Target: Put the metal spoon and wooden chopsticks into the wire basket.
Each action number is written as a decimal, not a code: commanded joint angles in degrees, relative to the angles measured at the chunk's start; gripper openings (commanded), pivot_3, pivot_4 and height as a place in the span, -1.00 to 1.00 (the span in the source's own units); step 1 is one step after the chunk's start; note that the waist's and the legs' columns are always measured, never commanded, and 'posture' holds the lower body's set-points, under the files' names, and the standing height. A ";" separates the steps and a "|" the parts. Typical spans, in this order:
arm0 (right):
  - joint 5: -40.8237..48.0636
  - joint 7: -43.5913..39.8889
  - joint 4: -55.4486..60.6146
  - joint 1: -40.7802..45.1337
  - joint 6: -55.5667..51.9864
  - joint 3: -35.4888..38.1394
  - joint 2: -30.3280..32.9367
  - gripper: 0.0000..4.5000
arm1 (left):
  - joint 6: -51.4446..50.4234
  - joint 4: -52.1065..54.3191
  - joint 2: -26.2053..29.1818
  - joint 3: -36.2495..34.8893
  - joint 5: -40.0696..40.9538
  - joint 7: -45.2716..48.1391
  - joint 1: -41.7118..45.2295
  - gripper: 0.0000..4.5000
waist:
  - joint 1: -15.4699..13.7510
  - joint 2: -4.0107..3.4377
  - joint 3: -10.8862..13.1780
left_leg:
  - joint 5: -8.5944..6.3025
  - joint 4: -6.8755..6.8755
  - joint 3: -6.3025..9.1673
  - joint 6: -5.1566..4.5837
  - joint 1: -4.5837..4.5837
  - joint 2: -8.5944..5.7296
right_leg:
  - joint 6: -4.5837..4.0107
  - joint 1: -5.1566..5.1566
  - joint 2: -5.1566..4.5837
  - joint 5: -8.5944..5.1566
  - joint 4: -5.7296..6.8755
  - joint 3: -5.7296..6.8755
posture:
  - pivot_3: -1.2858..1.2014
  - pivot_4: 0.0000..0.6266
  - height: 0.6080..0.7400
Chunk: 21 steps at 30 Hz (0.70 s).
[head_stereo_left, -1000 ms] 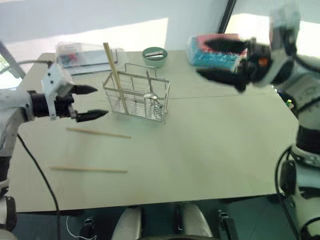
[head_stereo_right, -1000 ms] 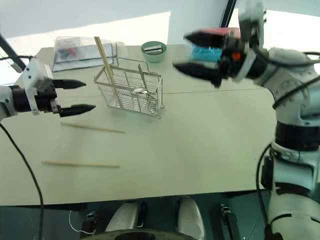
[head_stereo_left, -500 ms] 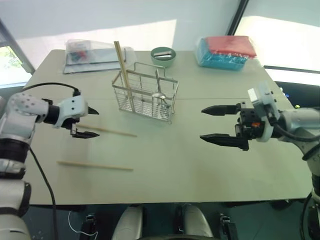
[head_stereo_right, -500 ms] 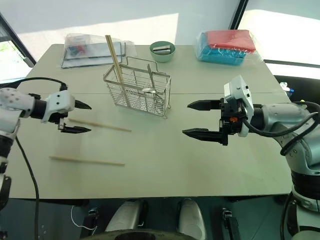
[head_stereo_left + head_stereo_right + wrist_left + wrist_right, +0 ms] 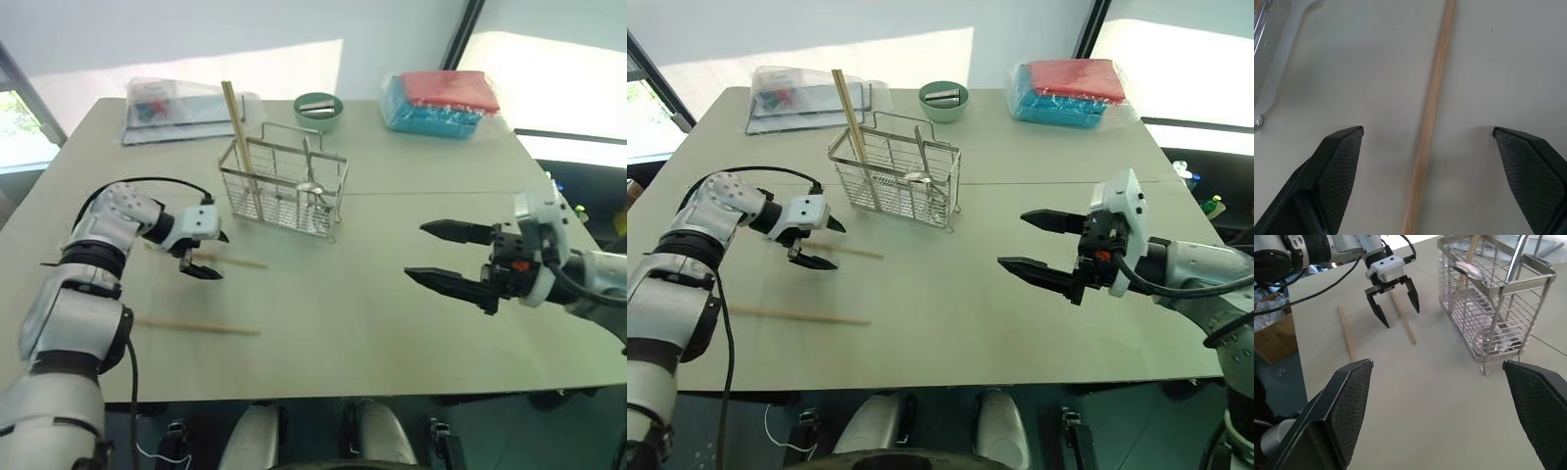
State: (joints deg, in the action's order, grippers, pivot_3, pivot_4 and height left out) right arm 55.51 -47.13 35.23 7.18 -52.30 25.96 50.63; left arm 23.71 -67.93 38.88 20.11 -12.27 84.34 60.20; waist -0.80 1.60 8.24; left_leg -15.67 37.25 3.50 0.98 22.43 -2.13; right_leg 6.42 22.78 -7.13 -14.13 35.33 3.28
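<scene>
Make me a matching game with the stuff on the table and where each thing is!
Things:
1. spoon
2. green bowl
3. left claw
4. red and blue pack

Places:
A. far right corner of the table
B. inside the basket
C. open over a chopstick lying on the table
D. just behind the basket

Pairs: 1-B, 2-D, 3-C, 4-A

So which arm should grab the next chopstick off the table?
Left: the left gripper has open fingers straddling the nearer-basket chopstick. The right gripper hangs far across the table.
</scene>
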 commanded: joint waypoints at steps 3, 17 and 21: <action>5.72 4.29 3.76 -2.47 -1.76 6.38 1.56 0.95 | 2.03 -4.03 -1.32 2.68 -5.16 0.53 1.15 1.00 | 0.00 -0.01 -0.06 | -0.01 0.00 0.01 -0.01 -0.06 0.00 | 0.00 -0.07 0.00 0.00 0.00 0.00 | 0.03 -0.52 -0.10; 8.81 7.54 4.24 -4.96 -0.23 6.44 2.85 1.00 | 1.05 -4.99 -2.25 1.44 -5.55 1.97 1.17 -0.98 | -0.05 -0.36 -0.38 | -0.02 0.03 0.03 -0.04 -0.22 0.04 | 0.01 -0.25 0.00 -0.02 0.01 0.01 | 0.03 -0.52 -0.10; 7.41 6.81 3.52 -4.06 1.42 4.04 2.59 1.00 | 0.52 -2.80 -0.68 -2.11 -1.83 3.49 1.02 -0.98 | 0.04 -0.34 -0.36 | -0.02 0.03 0.03 -0.04 -0.21 0.04 | 0.01 -0.23 0.00 -0.02 0.01 0.01 | 0.03 -0.52 -0.10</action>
State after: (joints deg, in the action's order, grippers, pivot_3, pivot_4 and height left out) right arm 63.53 -39.94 38.22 2.22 -52.73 30.33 52.81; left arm 25.10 -71.62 37.12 19.81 -15.63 87.10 61.74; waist -0.76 1.26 7.88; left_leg -15.68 37.28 3.53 0.94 22.23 -2.09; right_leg 6.44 22.56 -7.12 -14.16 35.34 3.29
